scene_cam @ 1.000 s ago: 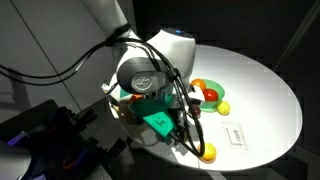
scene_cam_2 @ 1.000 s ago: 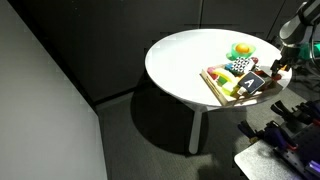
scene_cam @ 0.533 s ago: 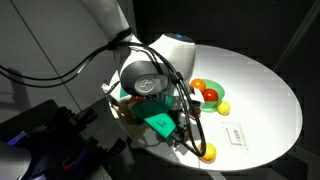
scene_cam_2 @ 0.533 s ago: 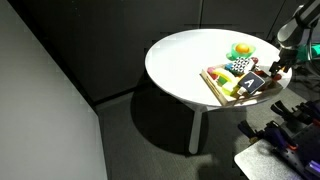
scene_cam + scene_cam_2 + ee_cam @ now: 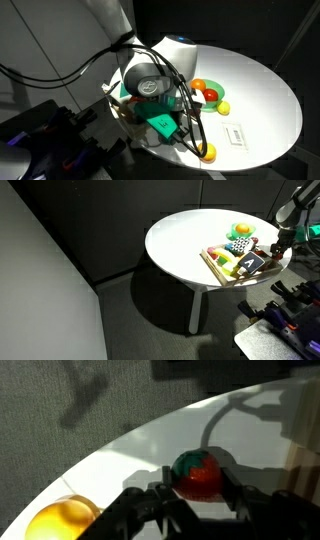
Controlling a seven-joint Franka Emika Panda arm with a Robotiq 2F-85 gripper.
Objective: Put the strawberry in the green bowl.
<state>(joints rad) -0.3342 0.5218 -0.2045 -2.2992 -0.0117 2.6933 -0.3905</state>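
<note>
In the wrist view the strawberry (image 5: 197, 475), bright red with a green cap, sits on the white table between my two dark fingers (image 5: 232, 490). My gripper (image 5: 197, 485) is shut on it, one finger against each side. In the first exterior view the arm and cables hide the strawberry. The green bowl (image 5: 199, 99) (image 5: 233, 234) stands further in on the table and holds an orange fruit (image 5: 198, 86) and a larger red fruit (image 5: 210, 95). The gripper (image 5: 277, 249) hangs low at the table's edge, beside the wooden tray.
A yellow fruit (image 5: 62, 520) (image 5: 207, 152) lies close to the gripper near the table's edge. A lemon (image 5: 223, 107) rests beside the bowl. The wooden tray (image 5: 213, 260) of toys lies beside the arm. A small white card (image 5: 236, 133) lies on the round table (image 5: 260, 90).
The arm has moved down a little and the gripper has closed, and no object on the table has moved.
</note>
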